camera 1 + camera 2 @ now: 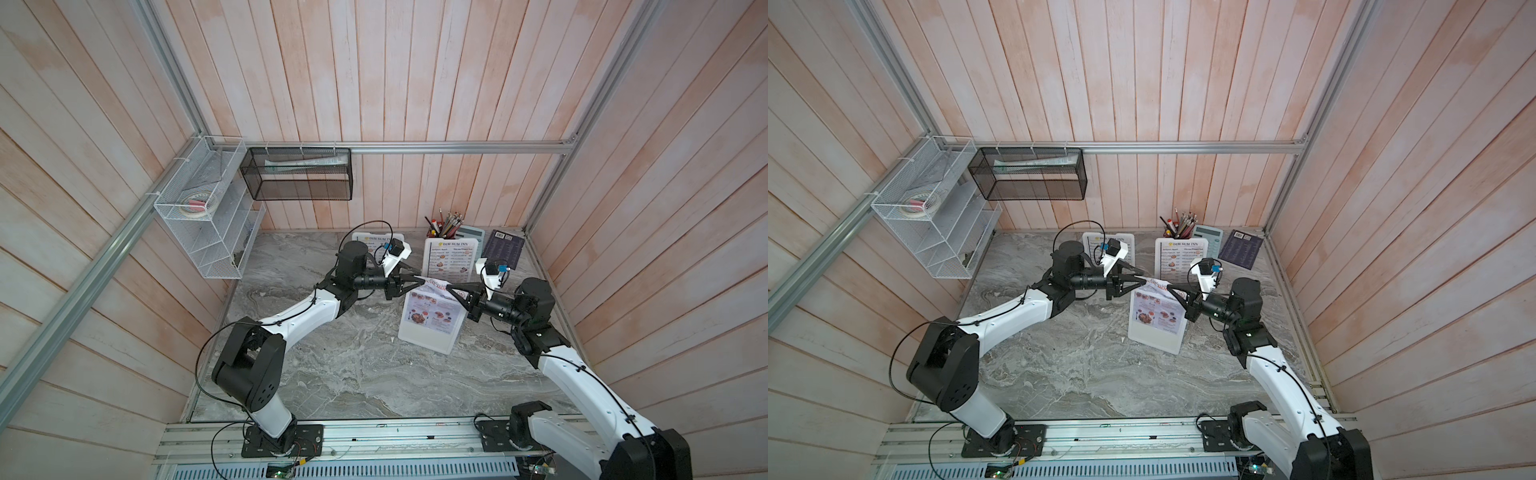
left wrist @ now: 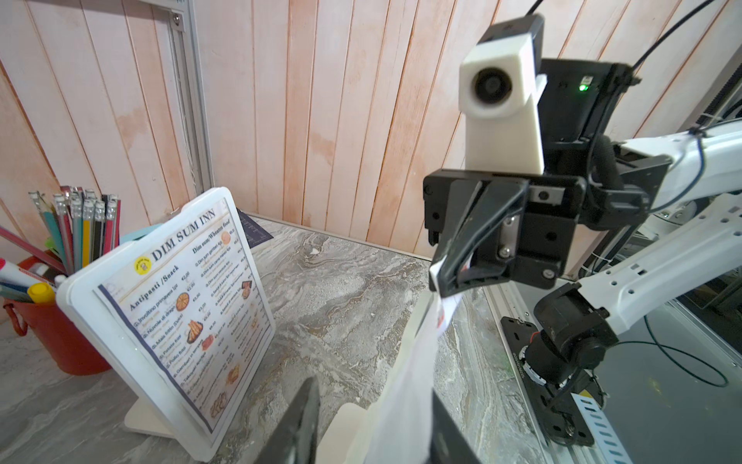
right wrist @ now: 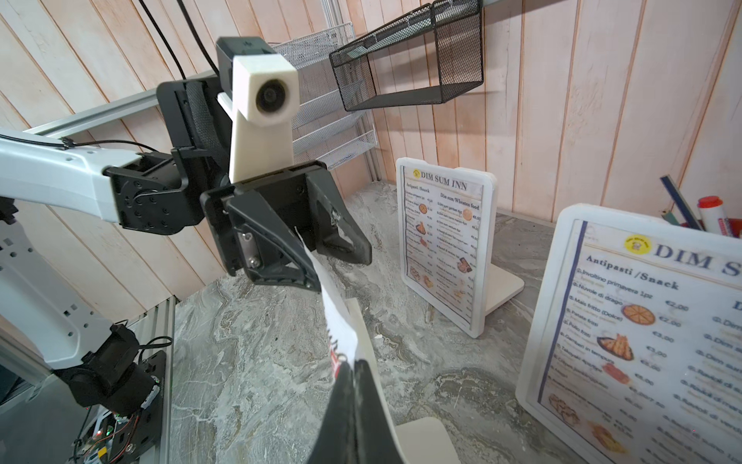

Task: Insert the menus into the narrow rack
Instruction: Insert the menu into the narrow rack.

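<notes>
- The colourful menu (image 1: 432,309) stood in a white stand (image 1: 428,343) at about 2 o'clock from the middle of the surface (image 1: 332,374), with its top edge curled upward.
- The right hand (image 1: 451,287) was clamped on that edge. The left hand (image 1: 421,282), at 9 o'clock from it, had its jaws apart around the paper.
- The sound move was for the right hand to let go of the edge and for the sheet to be worked down into the stand without creasing. It could then stay in the white stand.
</notes>
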Controlling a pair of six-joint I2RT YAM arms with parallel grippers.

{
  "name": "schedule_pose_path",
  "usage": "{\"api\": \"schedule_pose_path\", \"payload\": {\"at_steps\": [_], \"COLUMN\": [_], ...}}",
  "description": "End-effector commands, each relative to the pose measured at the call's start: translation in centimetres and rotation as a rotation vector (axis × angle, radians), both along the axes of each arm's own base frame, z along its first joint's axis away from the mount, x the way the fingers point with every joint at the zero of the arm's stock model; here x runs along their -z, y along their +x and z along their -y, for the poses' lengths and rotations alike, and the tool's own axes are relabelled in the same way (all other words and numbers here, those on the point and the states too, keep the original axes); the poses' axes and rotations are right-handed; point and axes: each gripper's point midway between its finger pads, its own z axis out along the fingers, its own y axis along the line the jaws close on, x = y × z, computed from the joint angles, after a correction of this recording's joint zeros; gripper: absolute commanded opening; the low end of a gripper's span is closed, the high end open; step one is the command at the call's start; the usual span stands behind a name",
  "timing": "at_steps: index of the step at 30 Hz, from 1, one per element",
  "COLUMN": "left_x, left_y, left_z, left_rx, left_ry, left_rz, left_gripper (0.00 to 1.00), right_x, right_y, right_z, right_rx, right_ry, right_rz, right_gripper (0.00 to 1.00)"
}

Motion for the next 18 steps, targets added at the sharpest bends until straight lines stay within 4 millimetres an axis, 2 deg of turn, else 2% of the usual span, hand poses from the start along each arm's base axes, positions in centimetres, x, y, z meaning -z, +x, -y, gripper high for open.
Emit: {"api": "schedule_pose_path", "payload": {"at_steps": [1, 3, 6, 9, 12, 18], "left_x": [-2.0, -1.9, -1.5, -1.1, -0.5, 1.1], "left_y": [-0.6, -0.5, -0.3, -0.3, -0.5, -0.9], "left_z": [0.4, 0.5, 0.6, 0.6, 0.5, 0.2], "left_rx": [0.030, 0.032, 0.033, 0.032, 0.031, 0.034], "left_ry": [-0.024, -0.022, -0.017, -0.012, -0.004, 0.013], "left_rz": [0.033, 0.030, 0.022, 0.019, 0.018, 0.015], "left_gripper": [0.40, 0.36, 0.19, 0.10, 0.07, 0.06], "right_x": [0.3, 0.1, -0.6, -1.9, -3.1, -4.8], "right_y": [0.4, 0.6, 0.8, 1.3, 1.5, 2.2], "right_z": [0.1, 0.3, 0.5, 1.1, 1.7, 2.5], "right_rx": [0.026, 0.044, 0.062, 0.123, 0.175, 0.327], "right_ry": [0.003, 0.000, 0.001, 0.004, 0.011, 0.029], "right_rz": [0.001, 0.001, 0.012, 0.028, 0.035, 0.011], "right_gripper": [0.02, 0.06, 0.14, 0.25, 0.30, 0.34]}}
